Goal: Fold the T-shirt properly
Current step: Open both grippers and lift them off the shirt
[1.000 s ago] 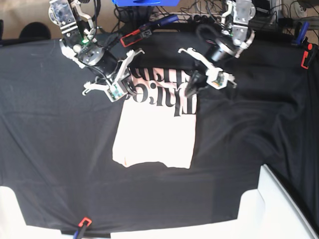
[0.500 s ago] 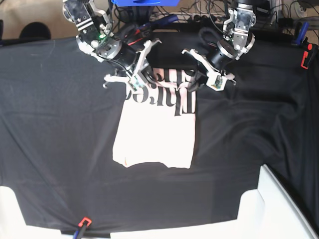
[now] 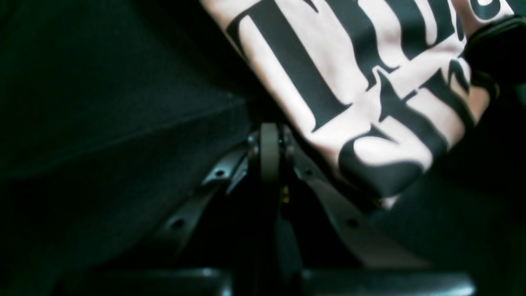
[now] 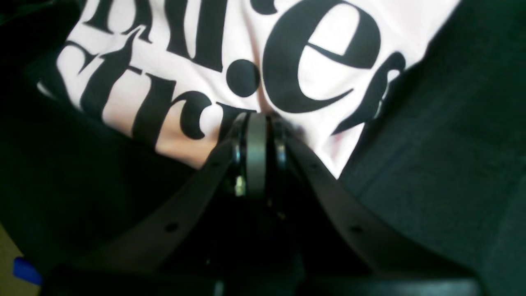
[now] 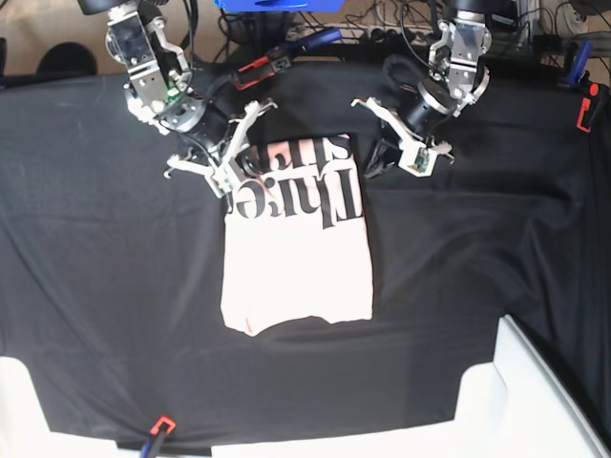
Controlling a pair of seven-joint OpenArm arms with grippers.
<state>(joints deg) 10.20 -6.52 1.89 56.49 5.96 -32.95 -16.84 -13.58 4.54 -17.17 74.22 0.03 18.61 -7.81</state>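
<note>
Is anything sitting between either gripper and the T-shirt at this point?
Nothing visible. The right gripper is shut at the T-shirt lettered edge, the left gripper shut beside its other top corner. Only the black cloth lies around it.

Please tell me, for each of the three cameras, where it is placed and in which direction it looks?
Base: sits high, looks down on the black cloth with the T-shirt; both arms show, right gripper and left gripper.
Left wrist: on the left arm, looks along its shut left gripper at the T-shirt's lettered edge.
Right wrist: on the right arm, looks along its shut right gripper at the T-shirt.
Shared: all three show the black lettering.
</note>
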